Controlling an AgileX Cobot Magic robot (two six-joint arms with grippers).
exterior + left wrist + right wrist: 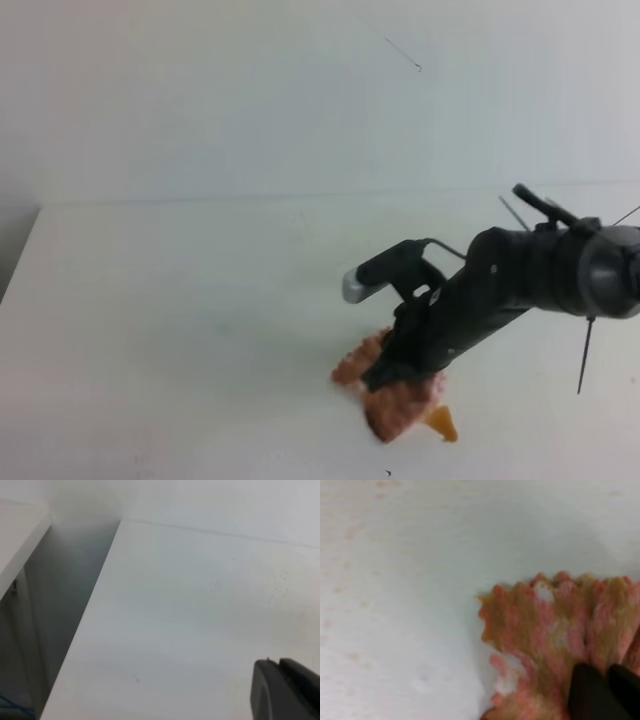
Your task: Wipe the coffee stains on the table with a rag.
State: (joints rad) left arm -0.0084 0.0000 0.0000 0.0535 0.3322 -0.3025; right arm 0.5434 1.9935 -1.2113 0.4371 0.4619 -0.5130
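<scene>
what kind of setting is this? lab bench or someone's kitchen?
Probably a lab or test bench: a bare white table against a blank wall, nothing on it but a rag under the right gripper and some faint brownish stains.

White desk (180, 320) fills most of the view, with a pale wall behind it. Right arm (520, 275) reaches in from the right edge and slants down toward the lower middle. Right hand (385, 375) is pressed down onto the rag (398, 410) — pinkish-brown and fuzzy, bunched under the tip, cloth showing on both sides of it. Fingers are closed and pinched into the cloth. A small orange-brown corner of the rag peeks out at its lower right edge. Thin dark wires trail off the arm near the right border.
</scene>
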